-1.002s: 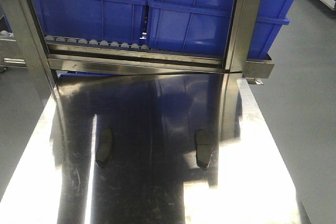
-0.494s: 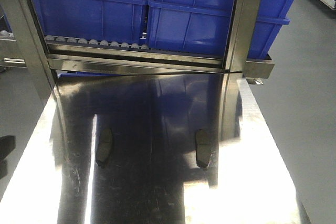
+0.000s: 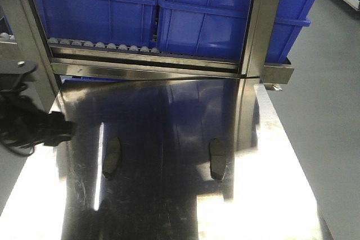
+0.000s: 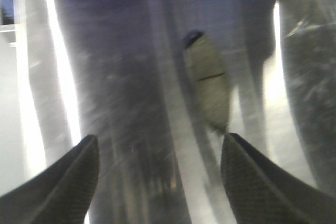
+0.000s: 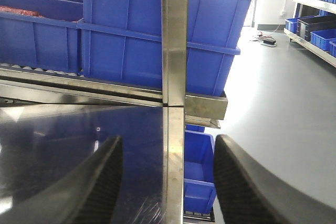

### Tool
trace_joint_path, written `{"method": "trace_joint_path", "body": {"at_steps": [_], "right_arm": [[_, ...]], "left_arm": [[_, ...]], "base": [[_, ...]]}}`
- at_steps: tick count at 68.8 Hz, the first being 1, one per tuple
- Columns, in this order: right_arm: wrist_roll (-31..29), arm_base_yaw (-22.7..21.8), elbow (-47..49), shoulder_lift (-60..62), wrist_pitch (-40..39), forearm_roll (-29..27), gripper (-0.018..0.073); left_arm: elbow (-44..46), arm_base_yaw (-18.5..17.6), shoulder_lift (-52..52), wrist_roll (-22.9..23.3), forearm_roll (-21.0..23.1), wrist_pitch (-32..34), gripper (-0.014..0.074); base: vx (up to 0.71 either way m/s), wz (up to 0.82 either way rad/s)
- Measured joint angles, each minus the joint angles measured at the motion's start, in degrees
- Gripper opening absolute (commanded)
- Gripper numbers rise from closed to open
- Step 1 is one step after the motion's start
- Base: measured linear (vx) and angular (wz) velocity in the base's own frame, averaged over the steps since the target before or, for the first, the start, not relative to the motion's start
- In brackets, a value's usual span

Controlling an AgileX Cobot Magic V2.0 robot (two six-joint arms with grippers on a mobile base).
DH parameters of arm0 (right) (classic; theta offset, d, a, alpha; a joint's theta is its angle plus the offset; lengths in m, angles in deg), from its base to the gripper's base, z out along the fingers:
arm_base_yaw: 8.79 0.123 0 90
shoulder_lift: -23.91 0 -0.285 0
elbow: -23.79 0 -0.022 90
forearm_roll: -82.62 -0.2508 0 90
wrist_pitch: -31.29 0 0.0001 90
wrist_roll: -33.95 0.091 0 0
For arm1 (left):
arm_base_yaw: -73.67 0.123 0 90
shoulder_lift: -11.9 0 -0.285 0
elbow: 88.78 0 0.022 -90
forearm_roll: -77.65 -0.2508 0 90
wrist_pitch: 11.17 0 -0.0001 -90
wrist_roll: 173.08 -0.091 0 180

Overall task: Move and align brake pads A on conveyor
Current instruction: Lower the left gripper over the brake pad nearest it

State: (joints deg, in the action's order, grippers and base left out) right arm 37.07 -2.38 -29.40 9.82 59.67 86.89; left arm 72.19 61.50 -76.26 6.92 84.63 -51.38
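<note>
A: What's hard to make out?
B: The left wrist view is blurred, and the left arm (image 3: pixel 31 125) is a dark smudge in the front view. Of each gripper only the fingers show.
A: The left gripper (image 4: pixel 160 140)?
B: Spread wide, nothing between. A brake pad (image 4: pixel 209 85) lies flat on the steel table (image 4: pixel 121 77) ahead, toward its right finger. It's grey-olive and oblong, with one groove across the middle.
A: Elsewhere?
B: A second pad (image 3: pixel 217 158) lies well off to that gripper's right. The right gripper (image 5: pixel 169 141) gapes too, empty, facing blue bins (image 5: pixel 131 40).
</note>
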Motion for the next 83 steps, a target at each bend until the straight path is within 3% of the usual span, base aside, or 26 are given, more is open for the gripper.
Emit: {"method": "trace_joint_path", "body": {"at_steps": [15,30,63,83], "right_arm": [[0.00,0.00,0.00,0.00,0.00,0.00,0.0379],[0.00,0.00,0.00,0.00,0.00,0.00,0.0379],[0.00,0.00,0.00,0.00,0.00,0.00,0.0379],[0.00,0.00,0.00,0.00,0.00,0.00,0.0379]], "left_arm": [[7.39,-5.73,-10.90,4.86,-2.33,-0.76,0.0481],[11.50,-7.65,-19.90,9.87,-2.76,-2.36,0.0481],[21.52,-8.12,-31.00,12.93,-2.93,-8.17,0.0481],[22.91,-8.12,-33.61,15.84,-3.00,-9.61,0.0481]], "base": [[0.00,0.00],[0.00,0.00],[0.00,0.00],[0.00,0.00]]}}
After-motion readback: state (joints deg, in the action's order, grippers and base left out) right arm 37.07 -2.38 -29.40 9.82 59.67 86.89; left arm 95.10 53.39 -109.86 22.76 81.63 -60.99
